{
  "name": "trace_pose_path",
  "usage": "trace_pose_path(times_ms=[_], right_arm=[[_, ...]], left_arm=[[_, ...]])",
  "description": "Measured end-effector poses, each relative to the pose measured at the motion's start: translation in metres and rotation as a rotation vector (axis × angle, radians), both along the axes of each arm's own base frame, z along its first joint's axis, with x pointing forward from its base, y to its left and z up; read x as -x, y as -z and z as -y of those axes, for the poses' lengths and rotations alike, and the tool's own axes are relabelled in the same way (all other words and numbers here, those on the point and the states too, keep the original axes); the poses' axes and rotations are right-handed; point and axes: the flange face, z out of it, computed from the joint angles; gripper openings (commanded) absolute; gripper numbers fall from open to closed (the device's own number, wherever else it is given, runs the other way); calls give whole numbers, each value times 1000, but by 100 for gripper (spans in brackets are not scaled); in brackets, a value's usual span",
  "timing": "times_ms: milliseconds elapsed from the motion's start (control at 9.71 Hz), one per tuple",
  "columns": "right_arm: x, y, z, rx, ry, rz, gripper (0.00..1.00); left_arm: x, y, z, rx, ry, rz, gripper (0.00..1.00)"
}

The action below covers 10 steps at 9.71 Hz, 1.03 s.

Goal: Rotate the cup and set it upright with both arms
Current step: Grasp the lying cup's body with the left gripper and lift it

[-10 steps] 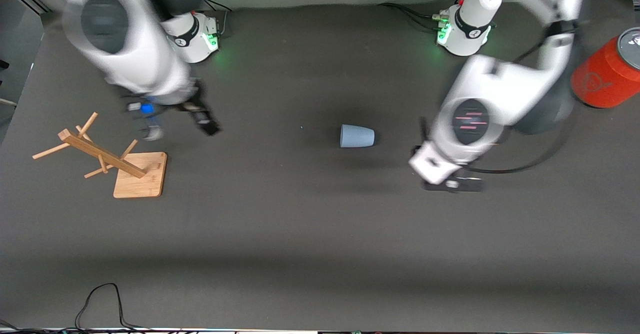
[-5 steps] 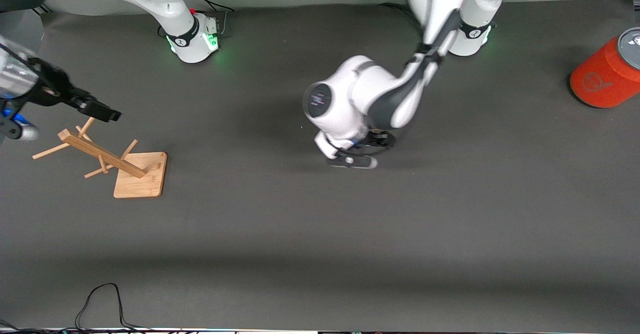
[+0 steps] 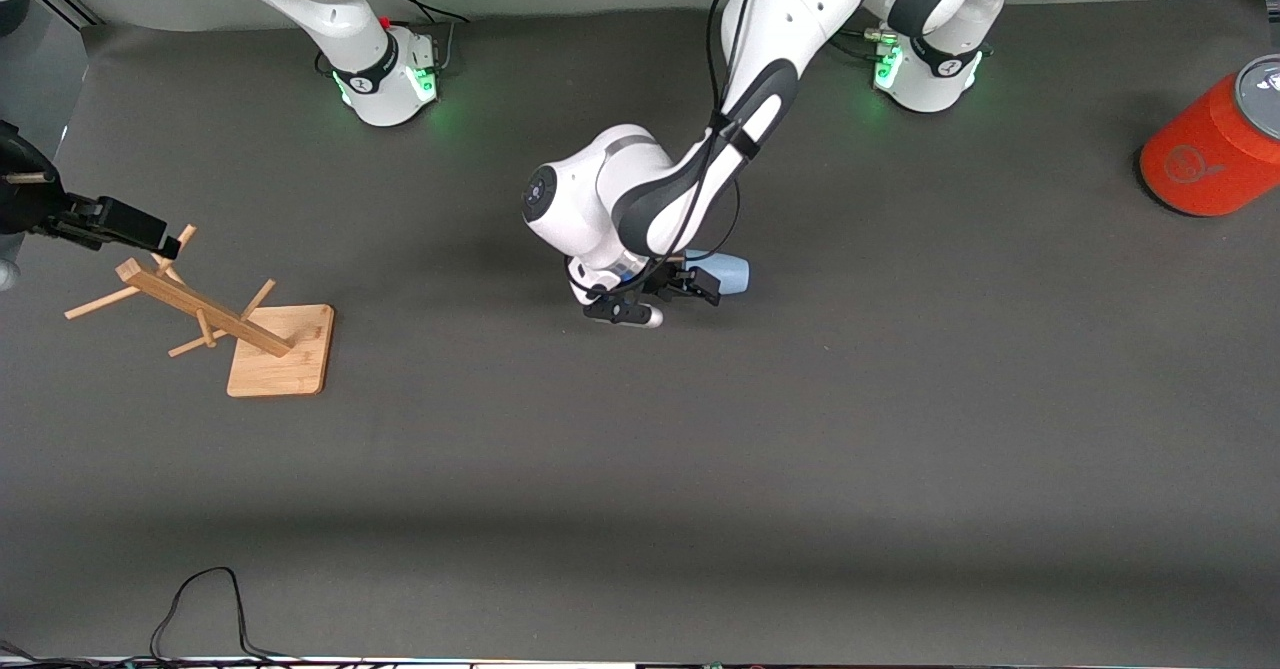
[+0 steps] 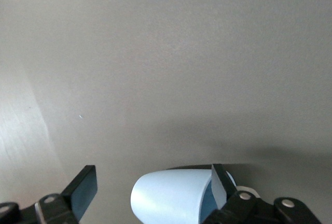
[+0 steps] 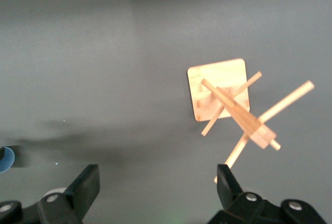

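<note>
The pale blue cup [image 3: 728, 274] lies on its side on the dark table mat, mid-table. My left gripper [image 3: 698, 283] is down at the cup, open, with its fingers still above it. In the left wrist view the cup [image 4: 168, 195] shows between the two fingers [image 4: 83, 190], close to one of them at its mouth end, with a gap to the other. My right gripper [image 3: 150, 236] is open and empty, up over the wooden rack at the right arm's end; it also shows in the right wrist view [image 5: 155, 187].
A wooden peg rack [image 3: 200, 314] on a square base stands toward the right arm's end, also in the right wrist view [image 5: 228, 102]. A large orange canister [image 3: 1215, 144] with a grey lid lies at the left arm's end. A black cable [image 3: 200, 599] loops at the table edge nearest the camera.
The left arm swung in from its end of the table and came down at the cup. The right arm moved from beside the rack to over it.
</note>
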Motion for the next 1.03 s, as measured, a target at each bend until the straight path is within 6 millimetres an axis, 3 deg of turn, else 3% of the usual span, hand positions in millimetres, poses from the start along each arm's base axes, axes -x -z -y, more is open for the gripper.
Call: trace_pose_path(times_ms=[412, 515, 618, 721, 1029], right_arm=[[-6, 1, 0, 7, -58, 44, 100], [-6, 1, 1, 8, -59, 45, 100], [-6, 1, 1, 8, -61, 46, 100], [-6, 1, 0, 9, -63, 46, 100], [-6, 1, 2, 9, -61, 47, 100]], left_arm=[[27, 21, 2, -96, 99, -66, 98], [33, 25, 3, -114, 109, -74, 89], [36, 27, 3, -124, 122, -77, 35], [35, 28, 2, -138, 140, -81, 0], [31, 30, -6, -174, 141, -80, 0]])
